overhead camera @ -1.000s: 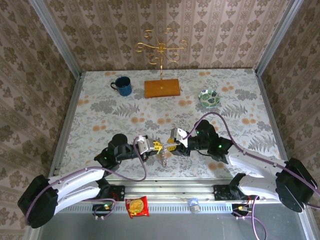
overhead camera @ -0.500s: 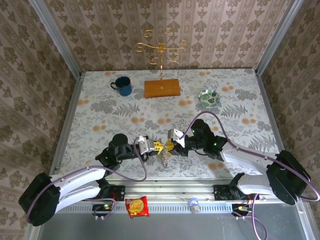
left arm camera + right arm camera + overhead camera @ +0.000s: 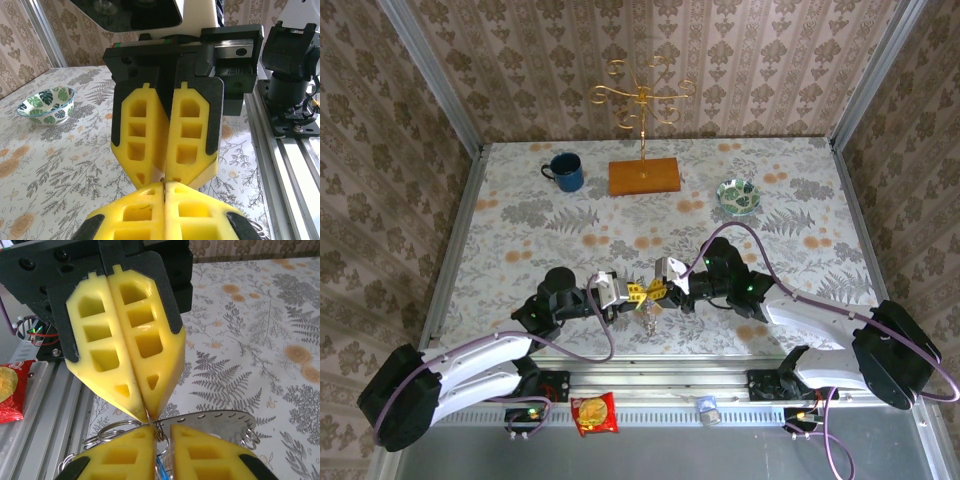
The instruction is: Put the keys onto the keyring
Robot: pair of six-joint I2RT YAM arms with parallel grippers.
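My left gripper (image 3: 638, 291) and right gripper (image 3: 658, 290) meet tip to tip above the table's near edge. The left gripper (image 3: 164, 184) is shut on the thin wire of the keyring (image 3: 163, 181), also seen between the left gripper's fingers (image 3: 125, 390). The right gripper (image 3: 163, 432) has its jaws a narrow gap apart. In that gap sit a coil of the keyring (image 3: 162, 432) and a blue key (image 3: 161, 467). A flat metal tag with holes (image 3: 220, 420) and more wire rings (image 3: 105, 432) hang beside them. The bunch (image 3: 647, 318) dangles below both grippers.
A blue mug (image 3: 566, 172), a gold stand on a wooden base (image 3: 644, 176) and a green patterned bowl (image 3: 737, 195) stand at the far side. A red snack packet (image 3: 593, 412) lies on the metal rail below the table edge.
The right gripper has slid a little left up to the left gripper's tips, and its jaws have narrowed. The left gripper has stayed shut in place.
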